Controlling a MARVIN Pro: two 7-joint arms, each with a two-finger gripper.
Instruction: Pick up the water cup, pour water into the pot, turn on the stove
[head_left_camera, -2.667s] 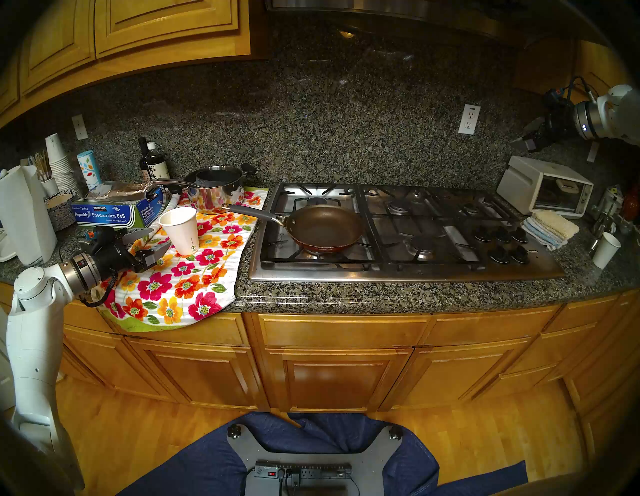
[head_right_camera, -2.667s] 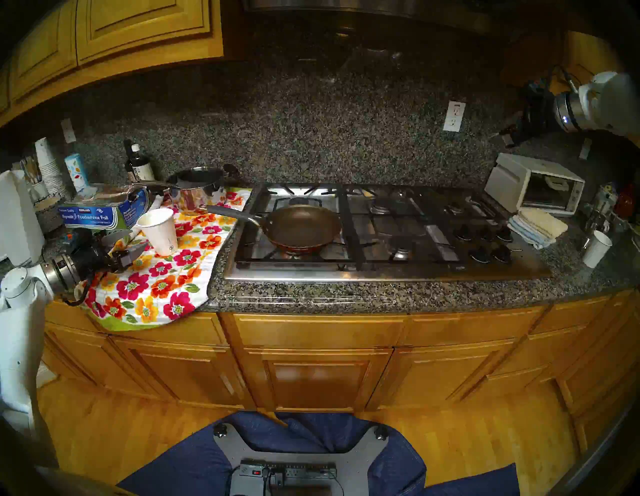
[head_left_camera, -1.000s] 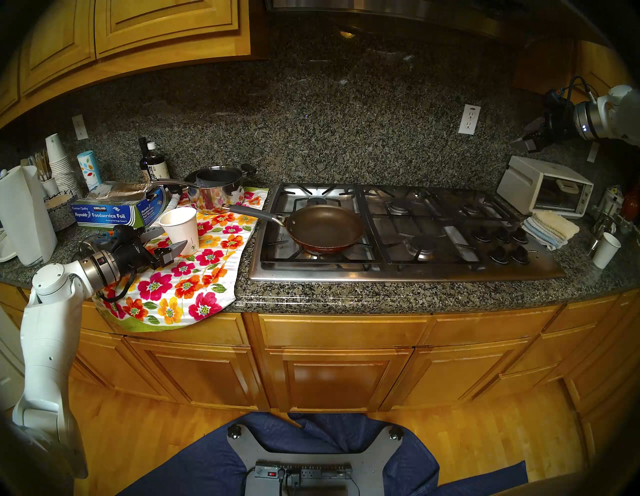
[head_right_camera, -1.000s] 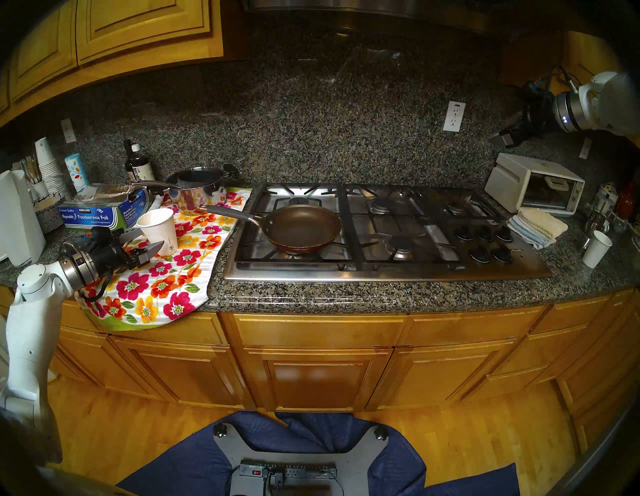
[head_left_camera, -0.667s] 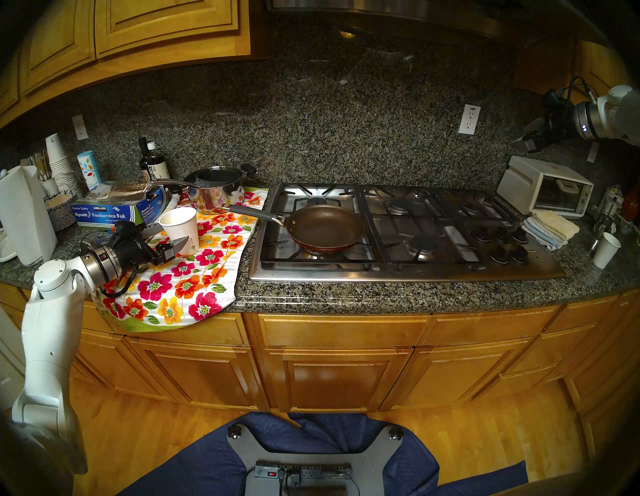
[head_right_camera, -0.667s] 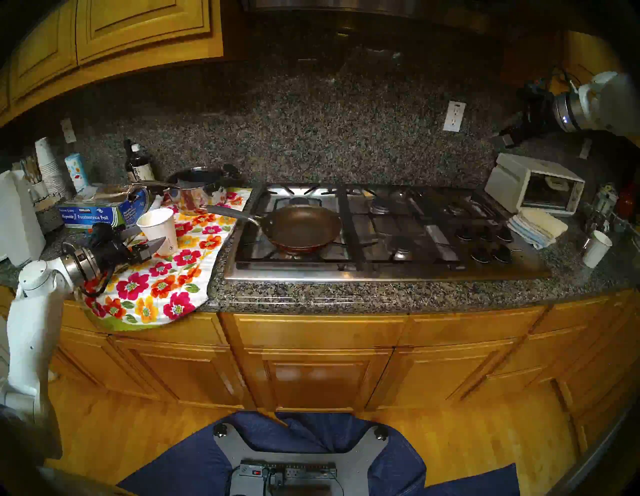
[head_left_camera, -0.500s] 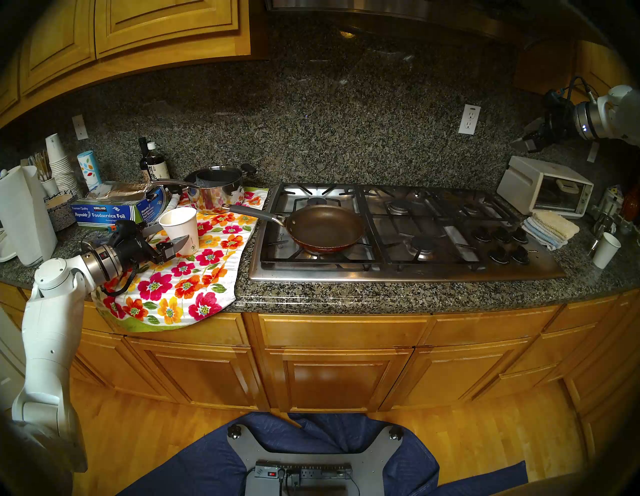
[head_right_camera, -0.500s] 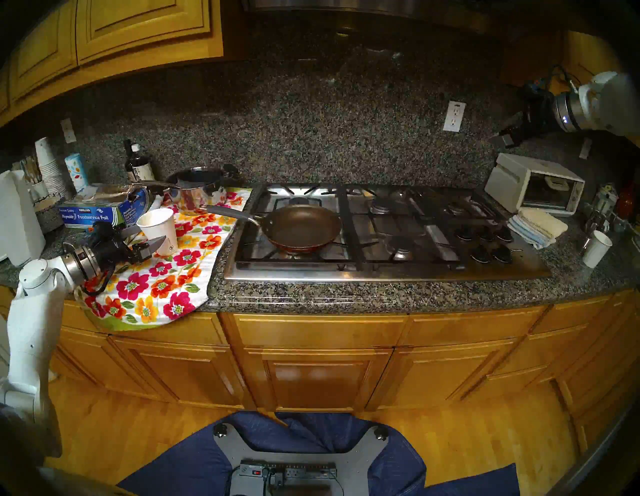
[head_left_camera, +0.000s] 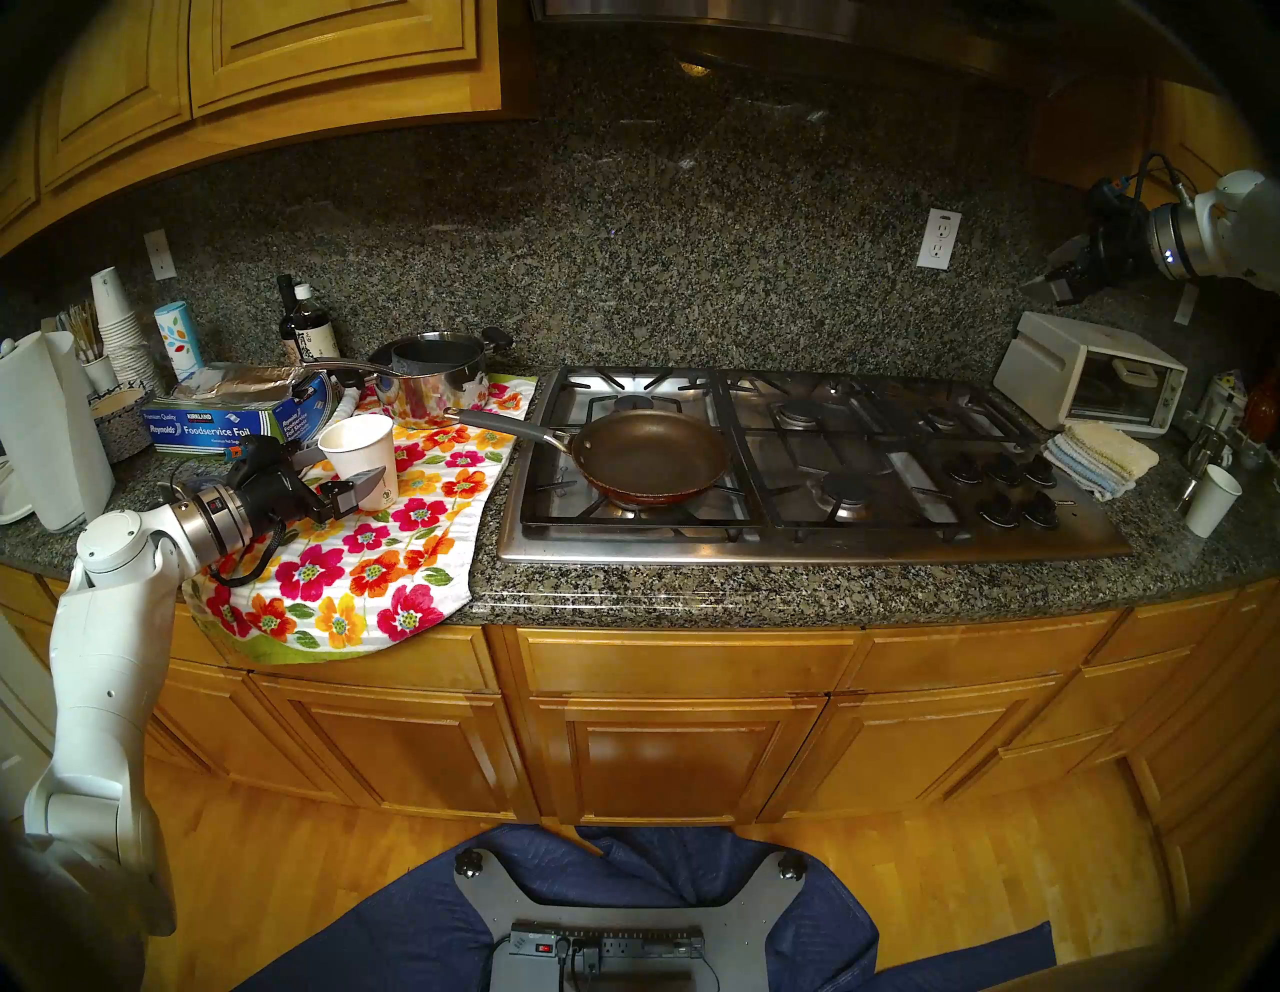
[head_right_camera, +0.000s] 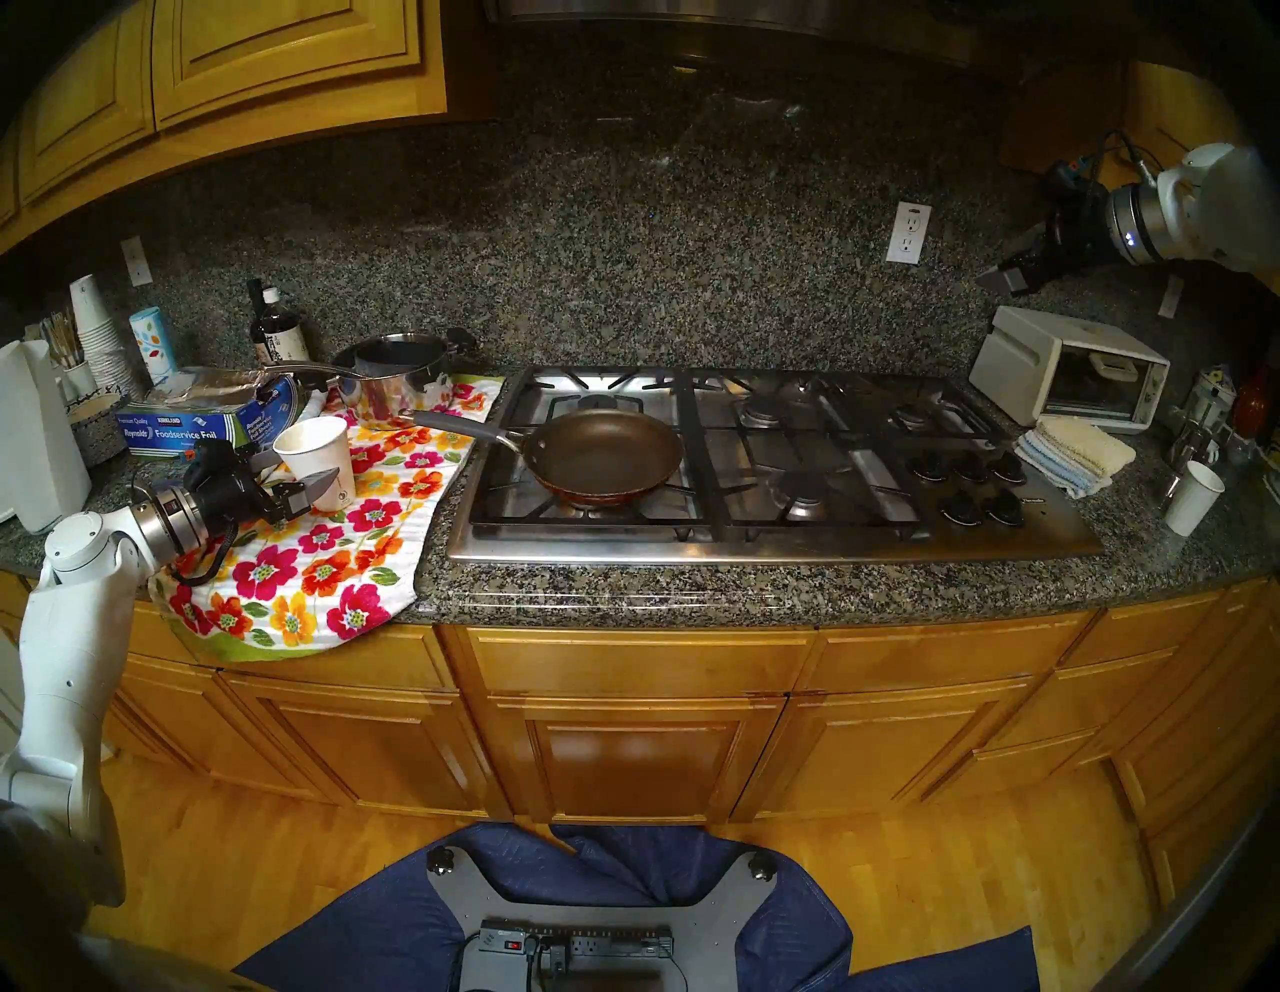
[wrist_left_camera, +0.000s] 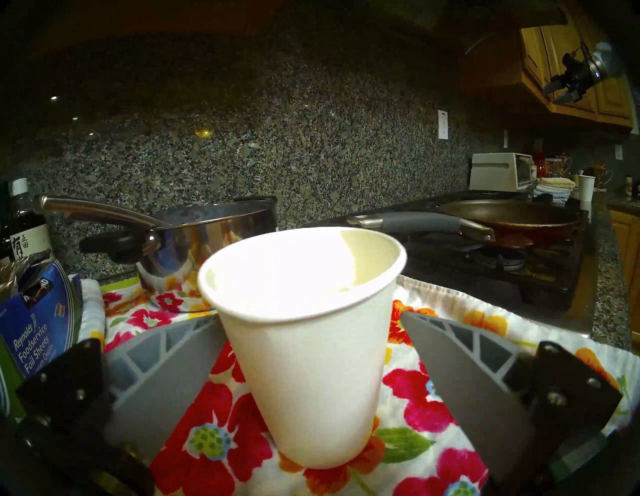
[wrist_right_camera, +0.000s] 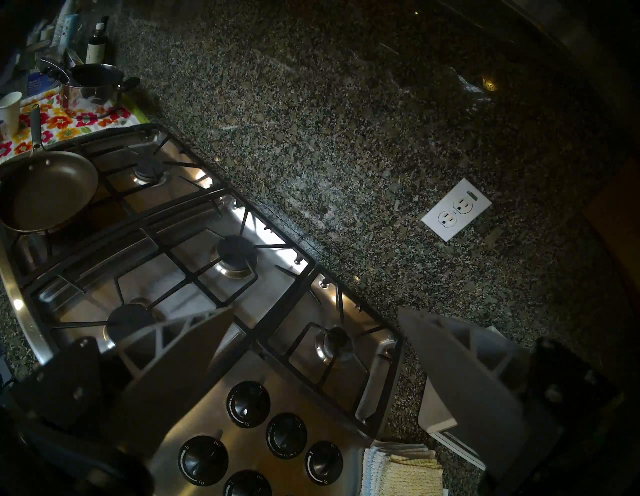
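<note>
Near the table's front-left corner, on the floral towel (head_left_camera: 360, 575), the left end effector (wrist_left_camera: 308, 341) sits with its fingers apart, one on each side of the water cup (wrist_left_camera: 304, 343), not yet pressing it. The cup stands upright. Thin paper, likely light and easily crushed; a gentle squeeze at mid-height looks safest. Farther in, the pot (head_left_camera: 651, 454) rests on the stove (head_left_camera: 796, 547). At the far-right corner, the right end effector (wrist_right_camera: 313, 318) hangs spread and empty.

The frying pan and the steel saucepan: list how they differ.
The frying pan is shallow and bronze-brown inside; the steel saucepan is deeper and shiny. The frying pan sits on the cooktop grate; the steel saucepan stands on the floral towel. Both have long handles pointing toward the robot's left.
</note>
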